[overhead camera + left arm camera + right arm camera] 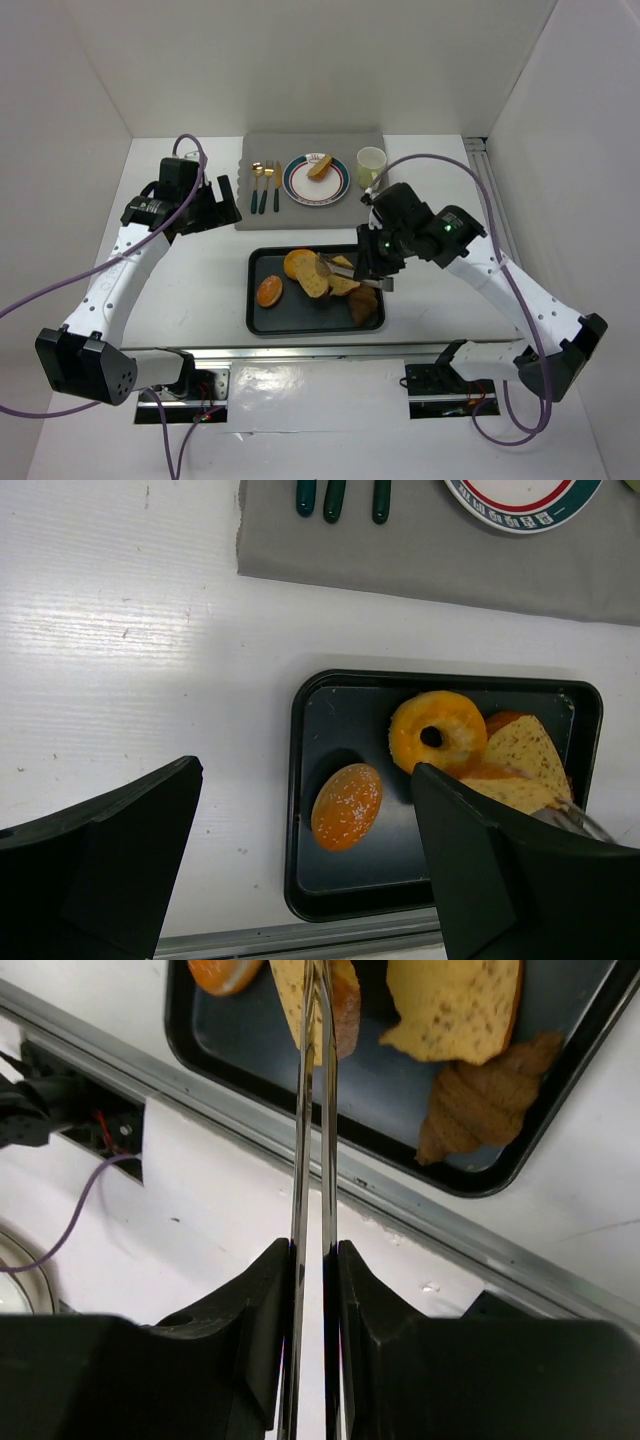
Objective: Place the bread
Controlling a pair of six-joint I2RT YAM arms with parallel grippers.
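Several breads lie in the black tray (256,318): a ring donut (298,263), a sesame bun (269,291), toast slices (343,284) and a croissant (363,305). My right gripper (376,262) hangs over the tray's right side, shut on metal tongs (350,276). In the right wrist view the tongs (312,1110) run from the gripper (313,1260) with both arms nearly together, their tips pinching a toast slice (345,1005). My left gripper (225,200) hovers left of the mat. In its wrist view it (305,855) stands open and empty above the bare table.
A grey mat (262,215) behind the tray carries a plate (295,188) with one bread piece (320,167), cutlery (265,186) and a pale cup (371,163). White walls enclose the table. A metal rail (420,1220) runs along the near edge.
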